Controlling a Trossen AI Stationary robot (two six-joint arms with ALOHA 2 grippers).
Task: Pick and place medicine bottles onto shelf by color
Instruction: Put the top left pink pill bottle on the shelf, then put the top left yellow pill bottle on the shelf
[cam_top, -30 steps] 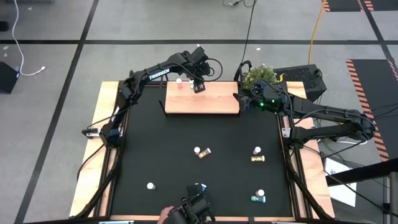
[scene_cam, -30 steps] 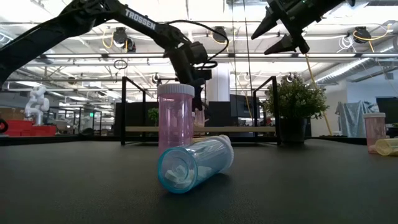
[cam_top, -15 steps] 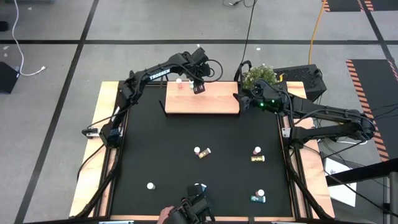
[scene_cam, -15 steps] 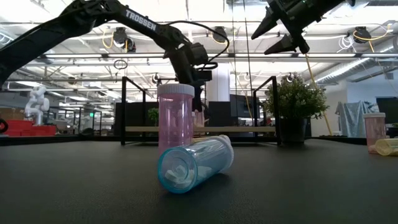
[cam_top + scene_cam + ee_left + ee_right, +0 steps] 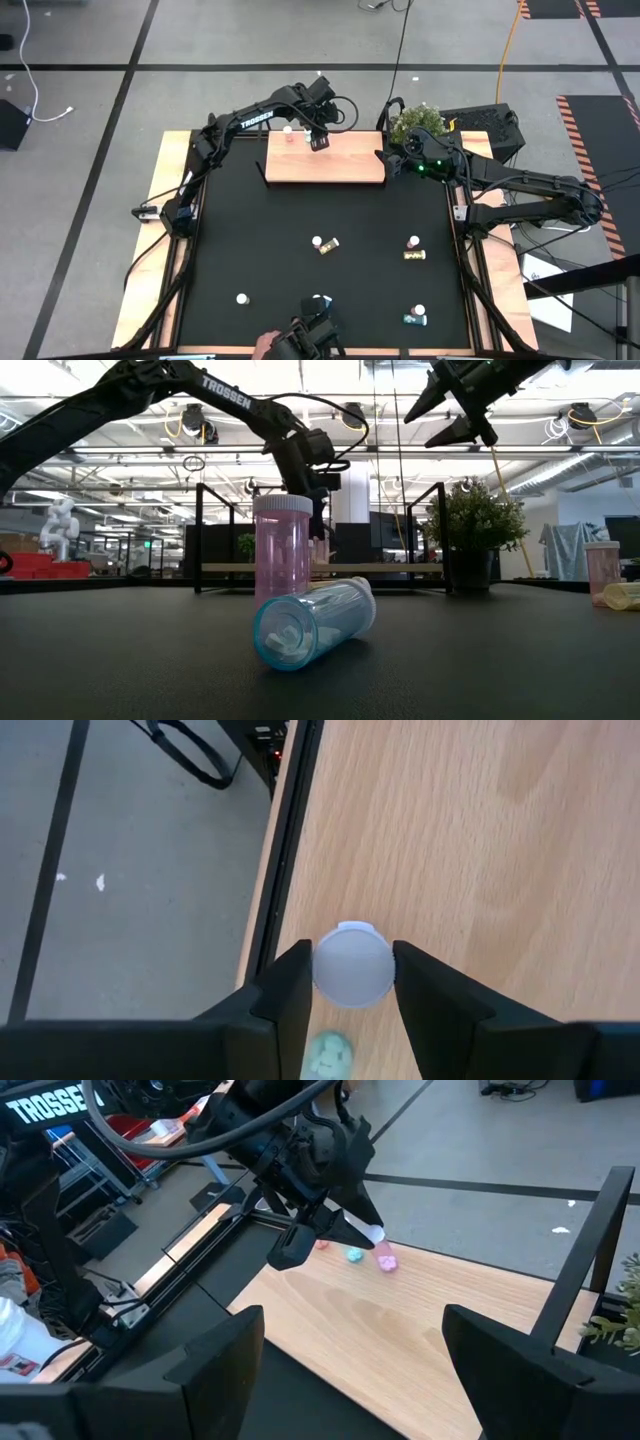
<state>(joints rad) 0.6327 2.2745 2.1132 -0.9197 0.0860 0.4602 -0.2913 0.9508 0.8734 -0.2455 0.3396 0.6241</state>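
Observation:
The light-wood shelf [image 5: 325,160] stands at the far edge of the black mat. My left gripper [image 5: 318,138] hangs over the shelf's far left part, shut on a white-capped medicine bottle [image 5: 352,965]. In the right wrist view pink [image 5: 387,1262] shows under its cap. A teal bottle [image 5: 354,1255] and a pink bottle [image 5: 288,132] stand beside it on the shelf. My right gripper [image 5: 388,158] is open and empty, raised above the shelf's right end; it also shows in the low view [image 5: 450,410]. My left gripper pinches the bottle's round white cap [image 5: 380,965] between its two fingers [image 5: 290,990], one on either side. The fingers come from above, pointing down at the shelf board. The bottle is upright, cap up. Whether its base stands on the board, I cannot tell.
Several bottles are scattered on the mat [image 5: 250,230]: a white-capped and yellow pair [image 5: 323,244], a pink [image 5: 413,241] and a yellow one [image 5: 413,256], a teal one [image 5: 412,320]. A pink upright bottle [image 5: 283,545] and a lying teal one [image 5: 315,622] are towards the near edge. A potted plant [image 5: 418,120] stands by the shelf.

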